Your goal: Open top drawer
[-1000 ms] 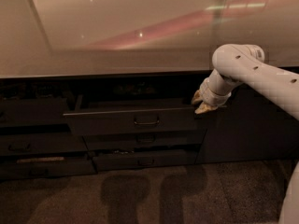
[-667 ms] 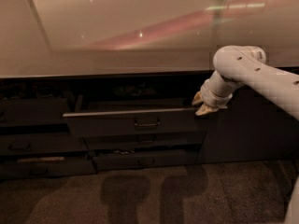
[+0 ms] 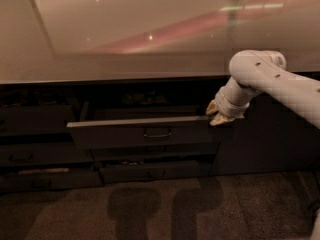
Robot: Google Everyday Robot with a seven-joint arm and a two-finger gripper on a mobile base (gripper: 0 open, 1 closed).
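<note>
The top drawer [image 3: 125, 134] is pulled out from under the countertop. Its dark grey front has a lighter rim along the top and a small loop handle [image 3: 157, 132] at the centre. My gripper [image 3: 216, 115] is at the drawer's right end, level with the top rim. It hangs from the white arm [image 3: 270, 81] that comes in from the right. The drawer's inside is dark and mostly hidden.
A wide pale countertop [image 3: 125, 34] runs above the drawers. Two shallower drawer fronts [image 3: 155, 171] sit below the top drawer. More dark drawers [image 3: 35, 154] are at left and a dark cabinet door [image 3: 260, 134] at right. The floor [image 3: 150, 209] in front is brownish carpet.
The drawer front has come out a little further toward the camera. The gripper stays at its right end and has moved slightly with it.
</note>
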